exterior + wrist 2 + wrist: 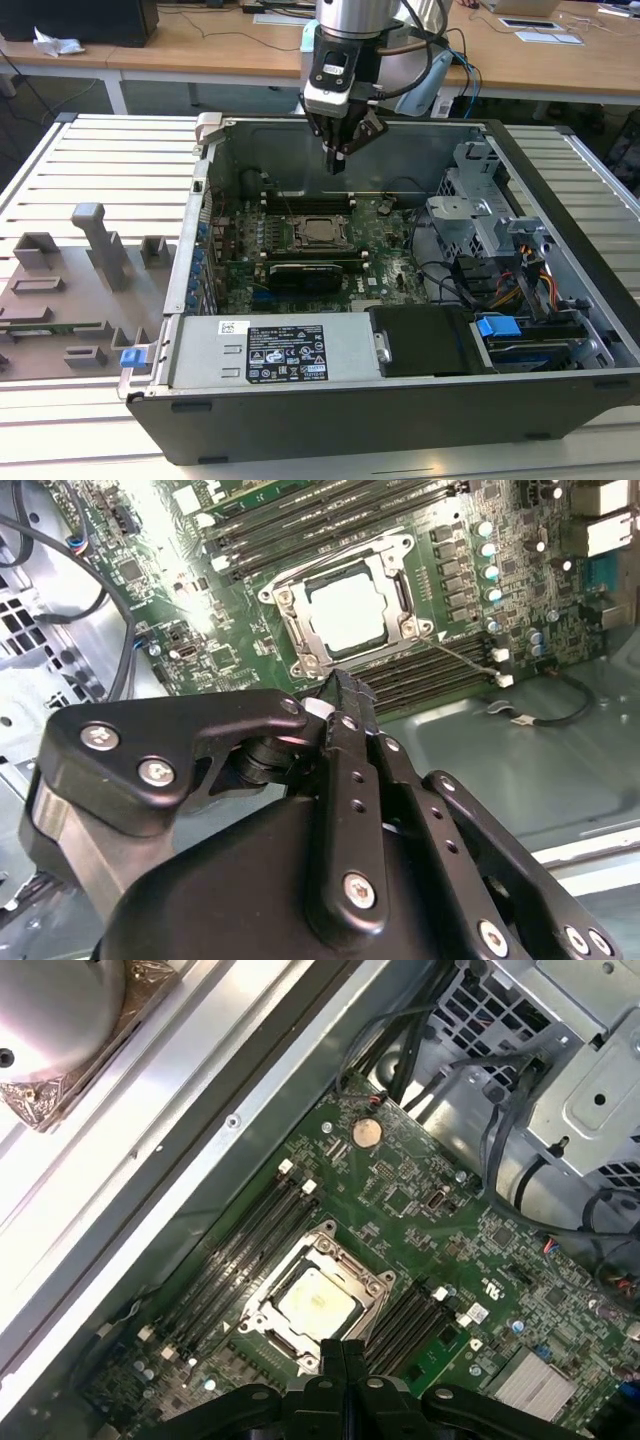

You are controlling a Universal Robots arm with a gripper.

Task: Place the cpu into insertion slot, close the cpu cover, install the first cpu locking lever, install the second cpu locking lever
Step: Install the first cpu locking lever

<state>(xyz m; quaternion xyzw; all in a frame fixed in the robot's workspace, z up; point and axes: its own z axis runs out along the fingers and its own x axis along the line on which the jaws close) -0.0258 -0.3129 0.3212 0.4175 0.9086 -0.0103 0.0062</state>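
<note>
A robot arm's black end effector [338,163] is hovering inside an open grey steel computer case [290,150] that is sitting on a slatted metal worktop [100,150], towards the edge at the exterior view's right. Its fingers are pinching tightly together and gripping nothing. The tips are hanging well above the green circuit board [390,250], beside the case's far wall. The cpu [345,608], a small flat square with a pale, matte silvery top, is lying level in the insertion slot [398,588], whose dark edge is showing just inside the frame. The cpu cover [335,562], a thin bright metal plate with a square window, is resting flat around the chip, with the chip's top showing through the window. Long narrow black memory slots [250,1240] are running along two sides of the socket in both wrist views. A round silver coin cell [367,1132] is glinting further along the board. Grey moulded block-shaped fixtures [95,245] are standing apart from the case, near the worktop's edge at the exterior view's left.
</note>
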